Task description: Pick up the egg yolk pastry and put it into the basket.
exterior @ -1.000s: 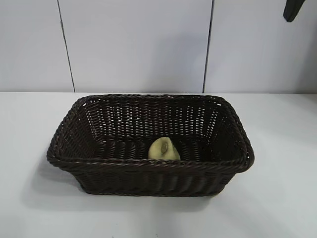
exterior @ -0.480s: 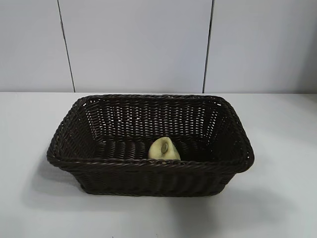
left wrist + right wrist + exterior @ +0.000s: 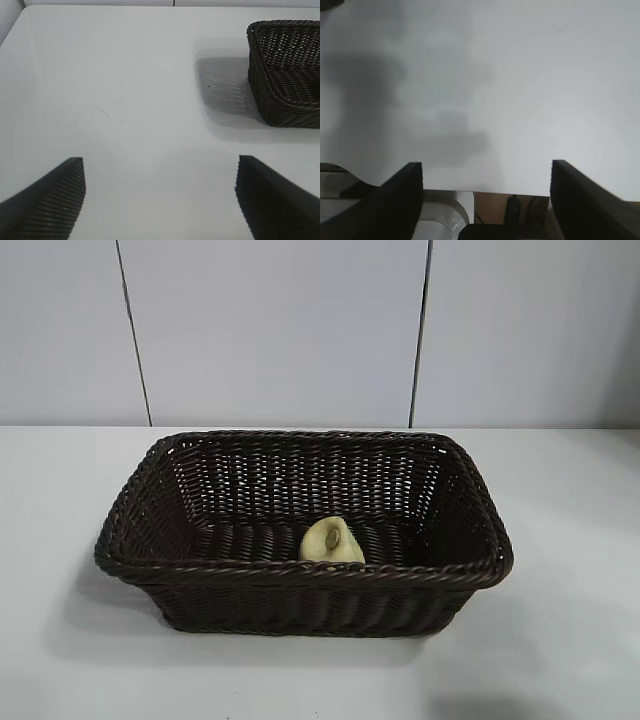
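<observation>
Yellow egg yolk pastry (image 3: pixel 331 541) lies in the basket (image 3: pixel 300 575), away from both grippers' spread fingers (image 3: pixel 47 205).

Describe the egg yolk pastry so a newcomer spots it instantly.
Find the dark woven basket in the middle of the white table. Inside, against its near wall, lies the egg yolk pastry: a small, pale yellow bun with a dark dimple, the only thing in the basket.

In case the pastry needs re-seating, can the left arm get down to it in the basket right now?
Probably yes. The left tool is open and empty over bare table beside the basket, and the egg yolk pastry lies uncovered inside, against the near wall, so come from above.
</observation>
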You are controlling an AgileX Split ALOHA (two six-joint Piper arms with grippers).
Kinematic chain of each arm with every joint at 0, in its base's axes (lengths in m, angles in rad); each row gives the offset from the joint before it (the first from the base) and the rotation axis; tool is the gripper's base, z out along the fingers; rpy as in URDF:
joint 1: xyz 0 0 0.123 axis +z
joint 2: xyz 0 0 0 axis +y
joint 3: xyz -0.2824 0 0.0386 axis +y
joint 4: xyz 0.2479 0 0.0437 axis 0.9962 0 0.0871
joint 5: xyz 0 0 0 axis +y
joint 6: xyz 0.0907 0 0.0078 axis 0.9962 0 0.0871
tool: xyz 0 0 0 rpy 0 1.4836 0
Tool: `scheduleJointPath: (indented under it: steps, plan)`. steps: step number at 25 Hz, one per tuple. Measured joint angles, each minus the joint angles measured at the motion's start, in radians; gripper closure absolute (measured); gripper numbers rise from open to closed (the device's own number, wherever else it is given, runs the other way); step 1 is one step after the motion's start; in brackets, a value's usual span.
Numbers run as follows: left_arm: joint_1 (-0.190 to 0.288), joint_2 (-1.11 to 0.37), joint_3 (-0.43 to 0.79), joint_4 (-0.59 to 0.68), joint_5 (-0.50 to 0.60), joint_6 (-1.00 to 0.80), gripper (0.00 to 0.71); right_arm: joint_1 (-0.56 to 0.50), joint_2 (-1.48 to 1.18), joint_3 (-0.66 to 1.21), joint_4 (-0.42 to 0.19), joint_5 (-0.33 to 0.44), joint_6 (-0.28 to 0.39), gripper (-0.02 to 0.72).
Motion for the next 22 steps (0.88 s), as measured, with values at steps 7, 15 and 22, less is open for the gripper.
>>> scheduleJointPath:
  steps: [7,15,22]
  plan:
    - [0.0,0.0,0.0,0.0,0.0,0.0,0.112,-0.021,-0.082,0.0,0.004,-0.001,-0.002,0.185]
    - [0.0,0.0,0.0,0.0,0.0,0.0,0.112,-0.126,-0.238,0.0,0.004,0.0,-0.002,0.185]
    - [0.0,0.0,0.0,0.0,0.0,0.0,0.112,-0.126,-0.508,0.0,0.004,0.013,-0.002,0.185]
